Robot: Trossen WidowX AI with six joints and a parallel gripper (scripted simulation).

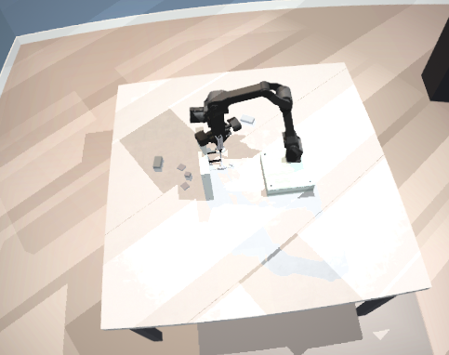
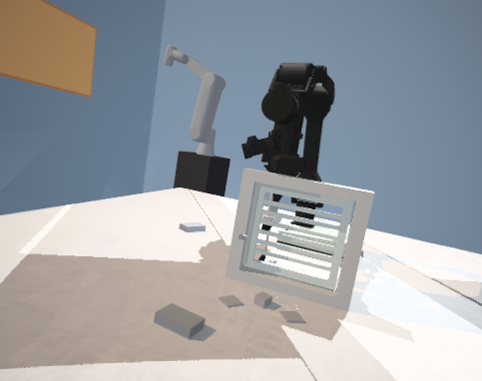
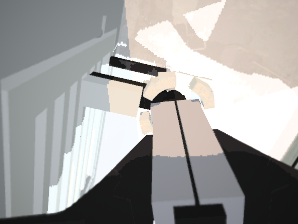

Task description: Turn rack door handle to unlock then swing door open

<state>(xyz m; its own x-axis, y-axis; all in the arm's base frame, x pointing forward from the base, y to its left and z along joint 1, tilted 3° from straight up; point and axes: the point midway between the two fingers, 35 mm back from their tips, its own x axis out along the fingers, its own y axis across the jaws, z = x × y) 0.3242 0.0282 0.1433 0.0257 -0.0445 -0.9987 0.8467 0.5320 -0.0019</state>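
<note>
The table [image 1: 267,288] [image 2: 112,229] is being lit in bright, hard-edged patches, w/ the black arm [image 1: 244,94] [image 2: 313,120] being supported above its base box [image 1: 290,190], near the far side in the top view. The upright white frame [image 1: 206,178] [image 2: 361,239] [image 3: 7,150] is being placed apart from that box, and the slatted door [image 2: 348,224] is being held within it, apparently about flush; no wide swing is being shown. The gripper [image 1: 220,155] [image 2: 266,231] [image 3: 181,140] is being kept on the base-box side of the door, partly hidden behind the slats in the ext. view. Its jaws are being held shut, w/ no handle being gripped betw. them, at the door's arm-facing side; the handle's exact outline and angle are being lost in glare & small detail. A grey block [image 1: 158,163] [image 2: 180,319] and a pale block [image 1: 247,119] [image 2: 193,227] are being left apart from the frame, w/ a small cube [image 1: 188,175] [image 2: 262,299] and two thin flat pcs. [image 1: 185,186] [image 2: 292,316] being seen nr. its outer side.
</note>
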